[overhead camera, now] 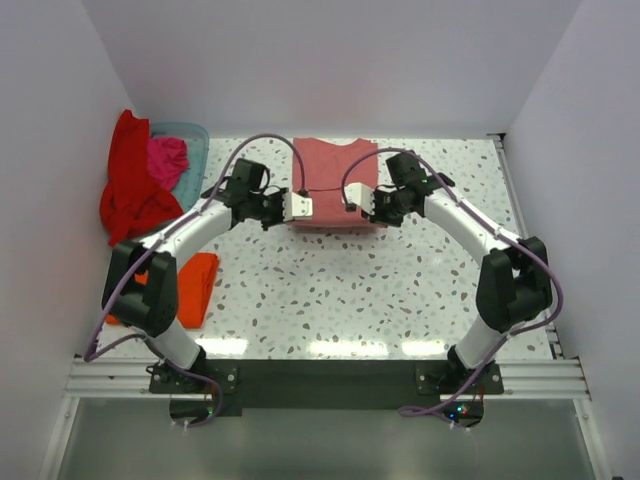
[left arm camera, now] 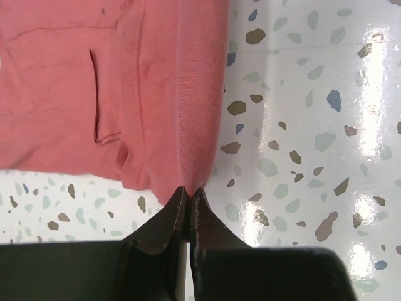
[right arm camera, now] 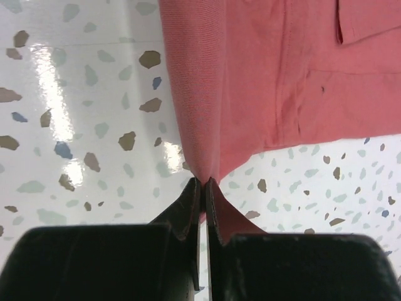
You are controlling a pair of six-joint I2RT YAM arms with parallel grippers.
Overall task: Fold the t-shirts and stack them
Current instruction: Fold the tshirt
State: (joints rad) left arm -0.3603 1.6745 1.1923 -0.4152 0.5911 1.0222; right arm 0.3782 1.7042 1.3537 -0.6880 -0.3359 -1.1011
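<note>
A dusty rose-pink t-shirt [overhead camera: 335,165] lies partly folded at the back middle of the table. My left gripper [overhead camera: 292,210] is shut on its near left corner, and the left wrist view shows the cloth [left arm camera: 94,94] pinched between the closed tips [left arm camera: 189,191]. My right gripper [overhead camera: 372,212] is shut on the near right corner, with the fabric [right arm camera: 282,81] bunched into its tips [right arm camera: 203,182]. An orange t-shirt [overhead camera: 196,287] lies folded at the left, partly under the left arm. A red t-shirt [overhead camera: 128,190] hangs over the basket, and a magenta one [overhead camera: 167,160] sits inside it.
The pale blue plastic basket [overhead camera: 192,133] stands at the back left corner against the wall. White walls close in the speckled table [overhead camera: 340,290] on three sides. A metal rail [overhead camera: 330,375] with both arm bases runs along the near edge.
</note>
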